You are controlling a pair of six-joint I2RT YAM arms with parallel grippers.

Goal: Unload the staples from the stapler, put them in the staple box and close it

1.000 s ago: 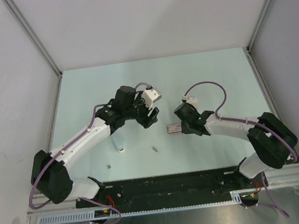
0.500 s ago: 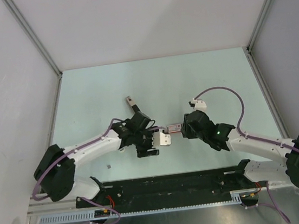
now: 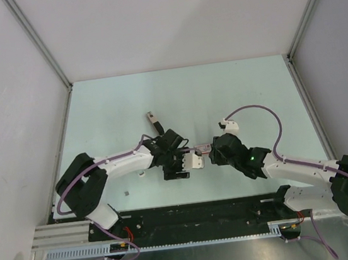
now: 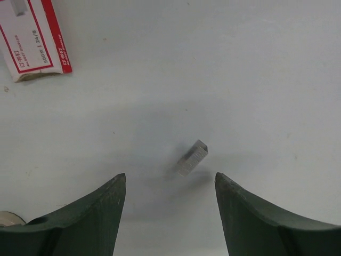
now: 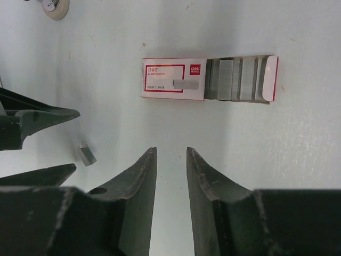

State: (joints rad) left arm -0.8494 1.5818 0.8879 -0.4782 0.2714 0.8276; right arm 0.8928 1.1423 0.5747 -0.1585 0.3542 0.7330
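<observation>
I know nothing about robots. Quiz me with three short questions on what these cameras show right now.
1. True or false: the right jaws grip the box.
2. The box is: A) sealed shut; B) slid open, with staples showing; C) crushed flat.
3. Which jaws straddle the loose strip on the table?
Key: 1 false, they stand open, short of the box; 2 B; 3 the left jaws.
</observation>
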